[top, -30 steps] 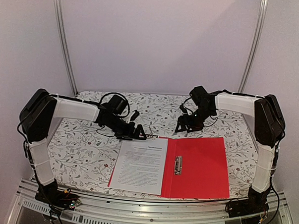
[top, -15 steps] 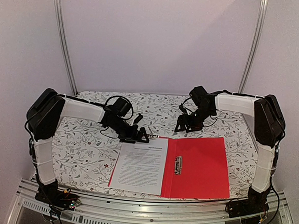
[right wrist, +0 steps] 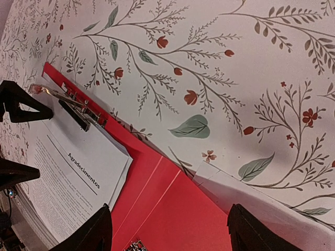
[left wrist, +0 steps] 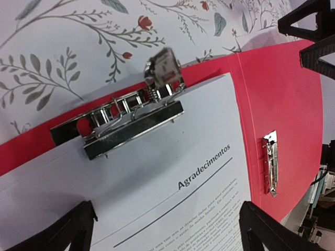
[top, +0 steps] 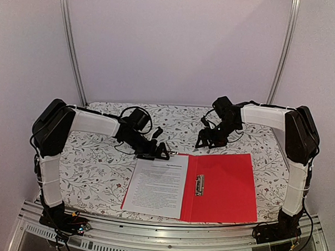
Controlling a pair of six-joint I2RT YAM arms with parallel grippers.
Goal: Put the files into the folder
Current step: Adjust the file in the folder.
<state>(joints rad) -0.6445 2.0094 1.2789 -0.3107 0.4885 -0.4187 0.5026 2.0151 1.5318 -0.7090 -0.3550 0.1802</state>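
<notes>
I note files [top: 156,185] on the folder [top: 226,186], left flap, clip [left wrist: 131,123] on their far edge. The left gripper [top: 163,152] is wide above it; the right gripper [top: 202,142] is wide and empty.

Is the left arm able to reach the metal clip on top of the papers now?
Probably yes. The left claw hangs open right by the metal clip on the files, and nothing lies between them.

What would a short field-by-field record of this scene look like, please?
folder: red folder, open flat on the floral table
files: printed sheets lying on the folder's left half
clip: metal spring clip at the sheets' far edge
left gripper: open, above that clip, holding nothing
right gripper: open, above the folder's far edge, holding nothing
</notes>
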